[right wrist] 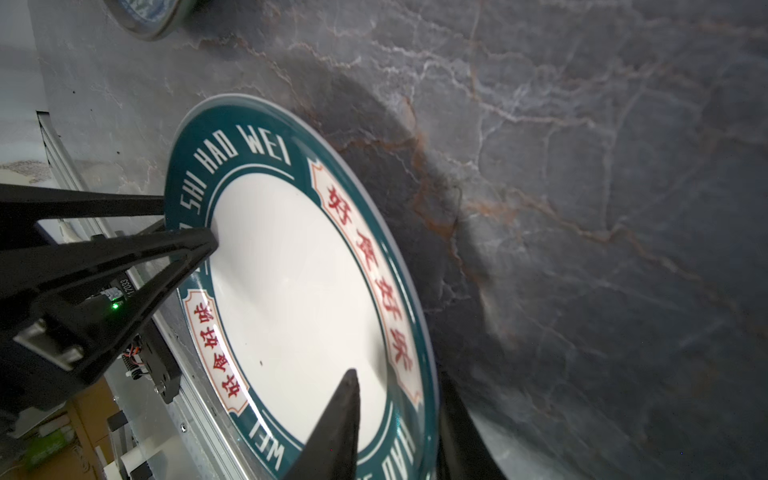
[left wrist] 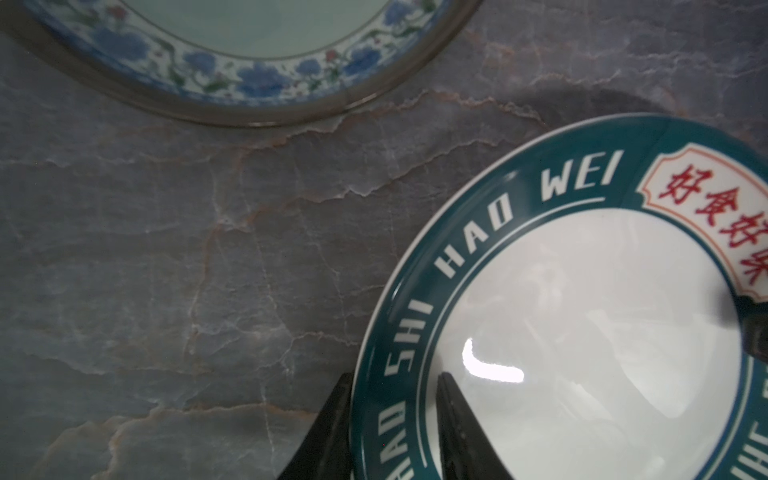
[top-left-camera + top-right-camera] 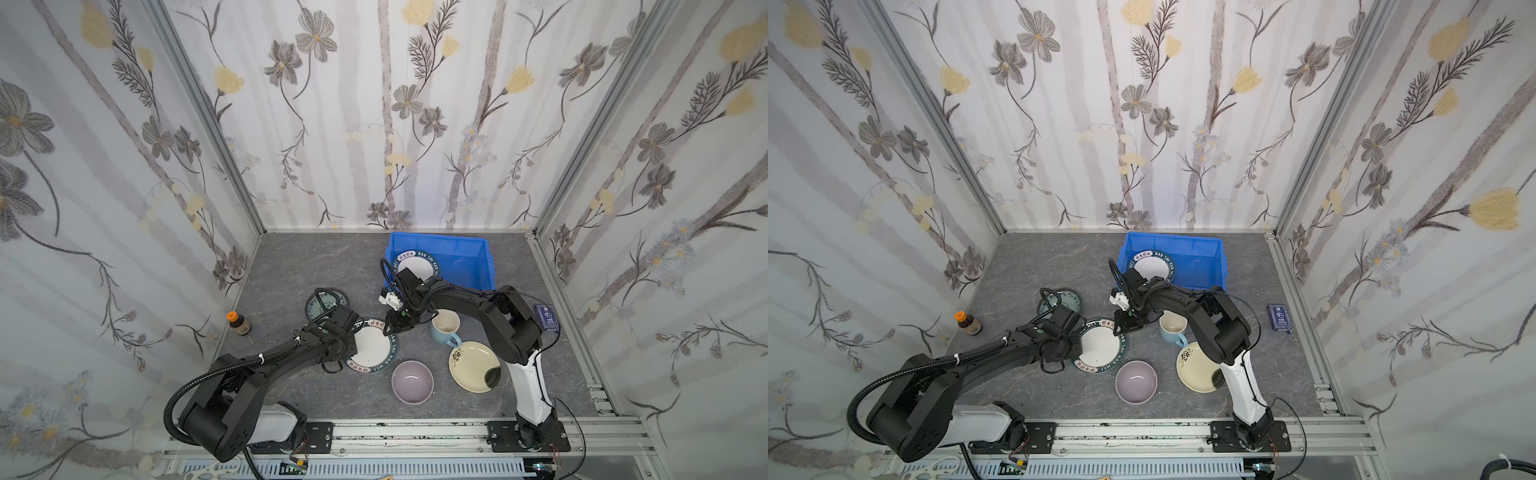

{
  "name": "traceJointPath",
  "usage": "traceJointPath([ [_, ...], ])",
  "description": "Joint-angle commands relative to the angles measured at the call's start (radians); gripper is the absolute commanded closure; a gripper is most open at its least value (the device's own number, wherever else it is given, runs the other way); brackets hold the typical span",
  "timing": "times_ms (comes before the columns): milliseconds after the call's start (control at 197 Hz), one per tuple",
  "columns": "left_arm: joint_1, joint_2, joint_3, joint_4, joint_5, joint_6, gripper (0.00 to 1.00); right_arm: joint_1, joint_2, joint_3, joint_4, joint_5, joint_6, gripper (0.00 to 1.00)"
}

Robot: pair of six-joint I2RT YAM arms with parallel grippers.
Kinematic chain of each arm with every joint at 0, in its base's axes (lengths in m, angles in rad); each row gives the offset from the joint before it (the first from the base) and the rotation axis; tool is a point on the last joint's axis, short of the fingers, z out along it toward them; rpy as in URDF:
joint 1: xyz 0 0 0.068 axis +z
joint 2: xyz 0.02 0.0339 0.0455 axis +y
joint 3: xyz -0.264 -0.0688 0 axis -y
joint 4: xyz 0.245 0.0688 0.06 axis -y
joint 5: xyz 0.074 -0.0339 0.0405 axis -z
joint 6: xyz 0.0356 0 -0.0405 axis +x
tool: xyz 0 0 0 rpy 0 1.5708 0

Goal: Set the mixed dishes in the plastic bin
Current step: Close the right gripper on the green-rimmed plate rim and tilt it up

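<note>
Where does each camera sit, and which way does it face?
Both top views: above the front edge, looking down at table, blue bin, lettered plate; left arm, right arm whole.
Left wrist: on the left arm, facing down past the left gripper astride that plate's rim; floral plate beyond.
Right wrist: on the right arm, facing across the same plate; right gripper near, left gripper opposite.
Shared: all views show the lettered plate.

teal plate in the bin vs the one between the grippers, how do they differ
The bin plate sits inside the blue bin; the other plate is outside it. No gripper touches the bin plate; left gripper and right gripper straddle the other plate's rim. Both: teal lettered rims.
</note>
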Motion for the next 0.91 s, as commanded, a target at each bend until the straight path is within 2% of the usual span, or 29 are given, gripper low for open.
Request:
traceJointPath([
  [0,0.0,0.013,-0.006,-0.058,0.005,0.007,0.66,0.004,0.013,0.009,0.011,-0.041,-0.019,0.72],
  [249,0.0,0.015,-0.006,-0.051,0.006,0.005,0.66,0.003,0.025,0.016,0.011,-0.06,-0.024,0.83],
  [371,0.0,0.007,-0.005,-0.056,0.007,0.006,0.58,0.002,0.023,0.015,0.011,-0.061,-0.024,0.88],
  [411,-0.001,0.004,0.0,-0.064,0.005,0.007,0.52,0.001,0.019,0.017,0.013,-0.064,-0.025,0.89],
  [513,0.003,-0.014,0.007,-0.077,-0.008,0.009,0.31,-0.002,0.014,0.023,0.012,-0.065,-0.024,0.9],
  [584,0.001,-0.029,0.009,-0.082,-0.02,0.01,0.05,-0.007,0.015,0.028,0.013,-0.073,-0.024,0.9],
  [609,0.001,-0.032,0.01,-0.087,-0.025,0.01,0.01,-0.008,0.014,0.03,0.013,-0.075,-0.023,0.9],
  [909,0.002,-0.131,0.035,-0.142,-0.052,0.013,0.0,-0.035,-0.003,0.037,0.004,-0.094,-0.031,0.92],
])
